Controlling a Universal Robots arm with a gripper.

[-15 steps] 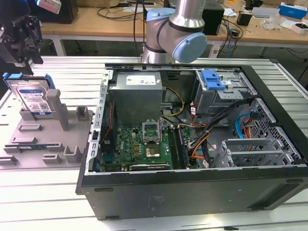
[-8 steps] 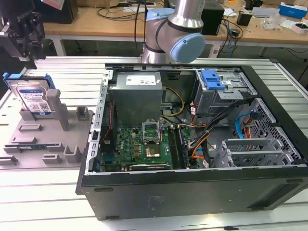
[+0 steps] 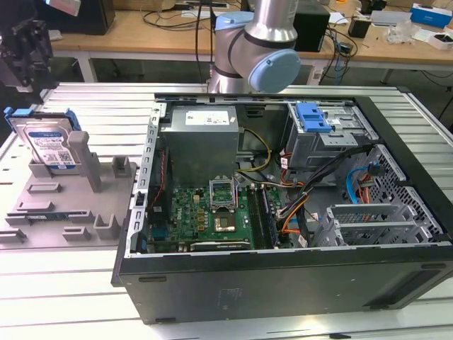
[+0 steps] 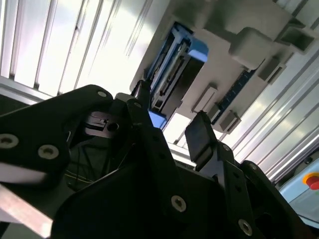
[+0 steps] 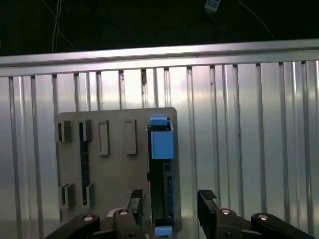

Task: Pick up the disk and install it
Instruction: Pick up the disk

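Note:
The disk (image 3: 48,144) stands on edge in a slot of the grey holder (image 3: 85,195) at the exterior view's left, silver with a white-and-blue label and a blue bracket around it. My gripper (image 3: 25,46) hangs above it, a clear gap between them. In the first wrist view the disk (image 5: 162,149) is seen edge-on, lined up between the two black fingers of the open gripper (image 5: 170,199). The second wrist view shows the disk (image 4: 172,64) beyond the open gripper (image 4: 172,119), with nothing between its pads.
An open computer case (image 3: 283,283) lies to the right of the holder, with the motherboard, a grey power supply (image 3: 202,142) and a drive cage carrying a blue clip (image 3: 315,117). The holder has other grey posts (image 3: 117,170). All rest on a ribbed metal table (image 3: 92,99).

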